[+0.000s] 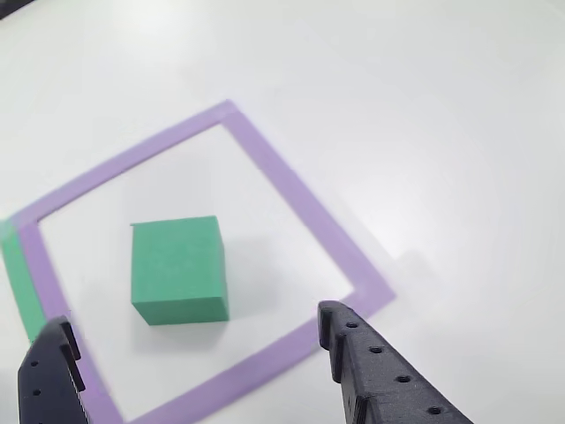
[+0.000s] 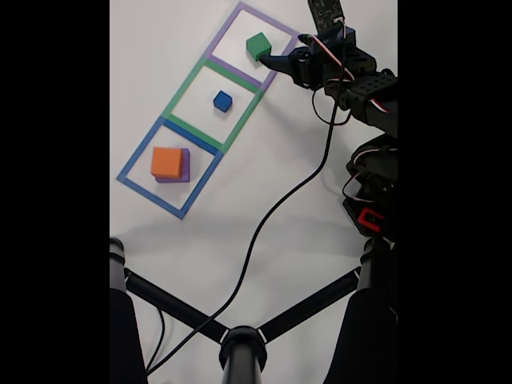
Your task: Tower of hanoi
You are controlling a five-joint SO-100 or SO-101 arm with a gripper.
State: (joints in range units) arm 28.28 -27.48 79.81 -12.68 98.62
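Observation:
A green cube [image 1: 177, 269] rests on the white table inside a purple tape square [image 1: 291, 190]. In the other view my gripper [image 1: 194, 320] is open just short of the cube, its black fingers [image 1: 371, 362] low at either side, apart from it. The fixed view has the green cube [image 2: 258, 46] in the top purple square [image 2: 232, 24], with the gripper [image 2: 280, 54] right beside it. A small blue cube [image 2: 222, 101] sits in the green square [image 2: 180, 92]. An orange cube [image 2: 166, 161] lies on a purple cube [image 2: 184, 166] in the blue square [image 2: 144, 144].
The arm [image 2: 360, 88] with red and black wires reaches in from the right of the fixed view. A black cable [image 2: 272, 216] crosses the white table. Black stand legs [image 2: 240, 344] fork across the bottom.

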